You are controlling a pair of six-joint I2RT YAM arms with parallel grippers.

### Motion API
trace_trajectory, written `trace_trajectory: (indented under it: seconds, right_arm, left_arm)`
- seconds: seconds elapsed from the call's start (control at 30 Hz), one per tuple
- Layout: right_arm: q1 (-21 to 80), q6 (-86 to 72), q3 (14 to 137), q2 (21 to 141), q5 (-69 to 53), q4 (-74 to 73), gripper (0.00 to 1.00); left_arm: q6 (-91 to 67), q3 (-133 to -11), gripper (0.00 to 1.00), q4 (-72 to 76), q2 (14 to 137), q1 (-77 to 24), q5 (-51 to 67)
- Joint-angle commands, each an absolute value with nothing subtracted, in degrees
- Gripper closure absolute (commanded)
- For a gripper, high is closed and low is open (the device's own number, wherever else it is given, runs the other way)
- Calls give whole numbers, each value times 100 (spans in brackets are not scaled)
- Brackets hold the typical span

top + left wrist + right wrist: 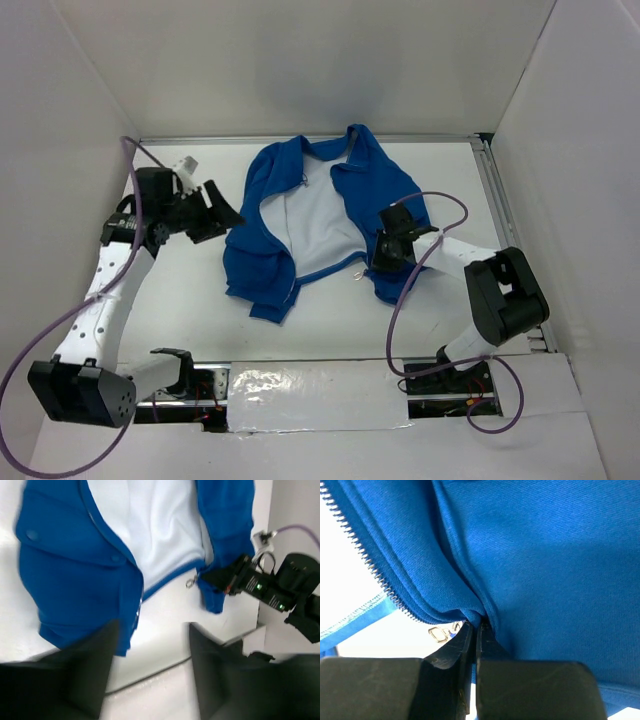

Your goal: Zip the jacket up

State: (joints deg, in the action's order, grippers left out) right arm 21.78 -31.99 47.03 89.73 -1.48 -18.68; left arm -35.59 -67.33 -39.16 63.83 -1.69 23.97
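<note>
The royal-blue jacket lies open on the white table, its white lining showing. My right gripper is shut on the bottom hem of the jacket's right front panel, beside the zipper. In the right wrist view the fingers pinch a fold of blue fabric, with the silver zipper teeth and the metal pull just left of them. My left gripper is open and empty, held above the table left of the jacket. The left wrist view shows the jacket and the zipper pull.
White walls enclose the table on three sides. A metal rail runs along the right edge. A reflective taped strip lies along the near edge between the arm bases. Purple cables loop from both arms.
</note>
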Motion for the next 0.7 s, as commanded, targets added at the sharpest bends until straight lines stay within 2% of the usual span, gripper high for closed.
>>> trace_trajectory:
  seconds: [0.0,0.03,0.07,0.1,0.33,0.5,0.67]
  right_arm:
    - [2373,-3050,4641,8842,79,-2206,100]
    - [2399,-3041,4641,8842,79,-2206,100]
    - [2417,-3015,4675,8885,70,-2223,100]
    - [2434,-3015,4702,8929,79,-2250,100]
    - [2557,-3015,4720,9140,97,-2206,100]
    - [2610,-3050,4693,9211,97,-2171,100]
    - [2619,-3015,4693,9237,167,-2197,100]
  left_arm:
    - [-3454,-6732,21,-3980,6696,-579,2137]
    - [-3402,-6698,9,-3999,6784,-876,2084]
    - [-3410,-6654,2,-4016,6890,-1088,2013]
    - [-3410,-6471,1,-3886,7065,-1290,1960]
    - [-3655,-6399,1,-4218,8304,-3109,1040]
    - [-4156,-6486,4,-4692,9210,-3471,98]
    - [-4588,-6697,17,-5176,9606,-3542,-369]
